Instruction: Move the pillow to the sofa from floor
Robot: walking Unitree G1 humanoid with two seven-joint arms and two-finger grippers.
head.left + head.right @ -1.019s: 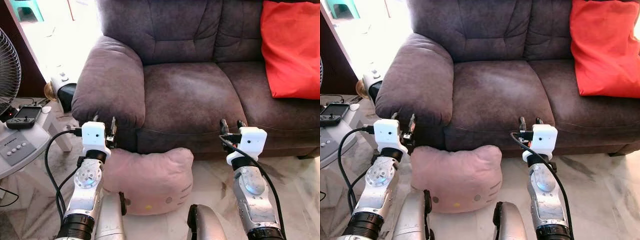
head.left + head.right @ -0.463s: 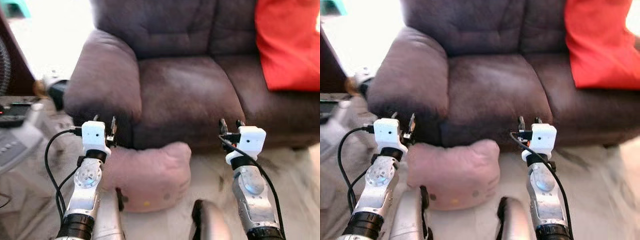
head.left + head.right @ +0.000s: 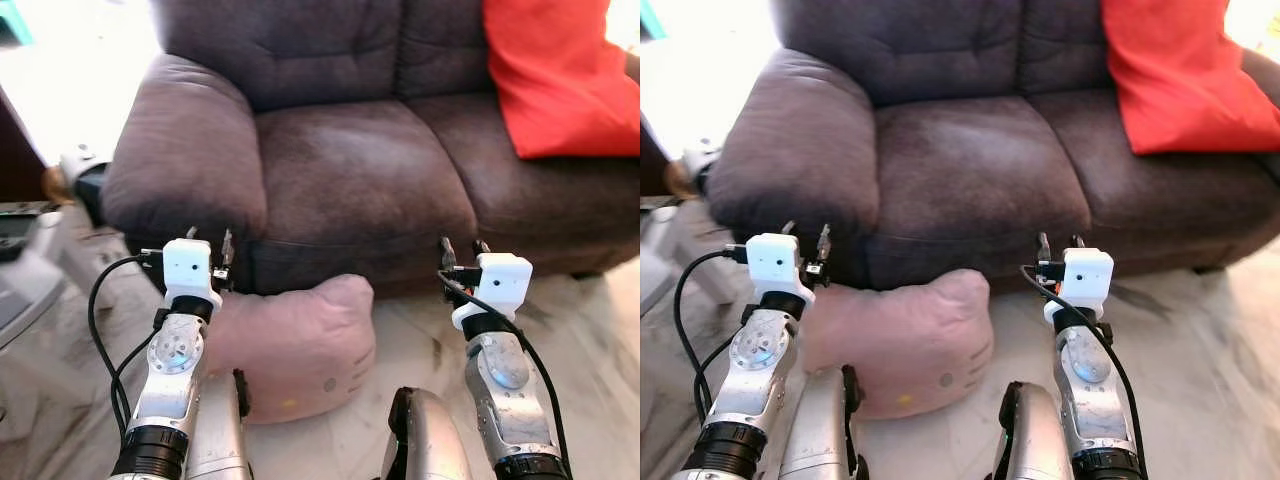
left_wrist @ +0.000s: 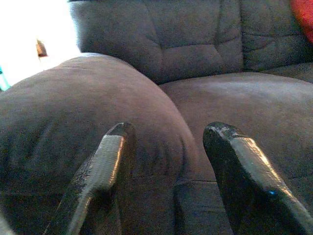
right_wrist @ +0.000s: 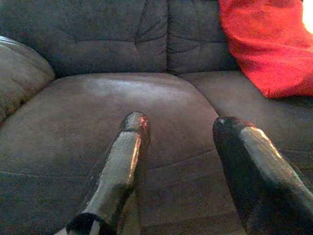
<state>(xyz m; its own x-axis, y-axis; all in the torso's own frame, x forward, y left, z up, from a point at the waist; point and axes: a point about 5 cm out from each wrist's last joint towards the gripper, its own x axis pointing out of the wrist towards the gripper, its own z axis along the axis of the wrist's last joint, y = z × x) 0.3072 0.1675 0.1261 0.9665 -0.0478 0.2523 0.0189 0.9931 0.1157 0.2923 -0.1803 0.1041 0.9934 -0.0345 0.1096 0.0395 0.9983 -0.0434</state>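
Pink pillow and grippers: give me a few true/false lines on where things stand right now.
1. The pink pillow lies on the floor against the sofa front. True.
2. The left gripper is shut on the pillow. False: its fingers are open, with nothing between them.
3. A red cushion rests on the sofa's right seat. True.
4. The right gripper holds the red cushion. False: it is open, pointing at the sofa seat.
5. The pillow sits between the two arms, nearer the left one. True.

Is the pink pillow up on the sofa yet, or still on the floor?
On the floor. The pink pillow lies on the tiles against the front of the sofa, below the seat. Neither the left gripper nor the right gripper holds it.
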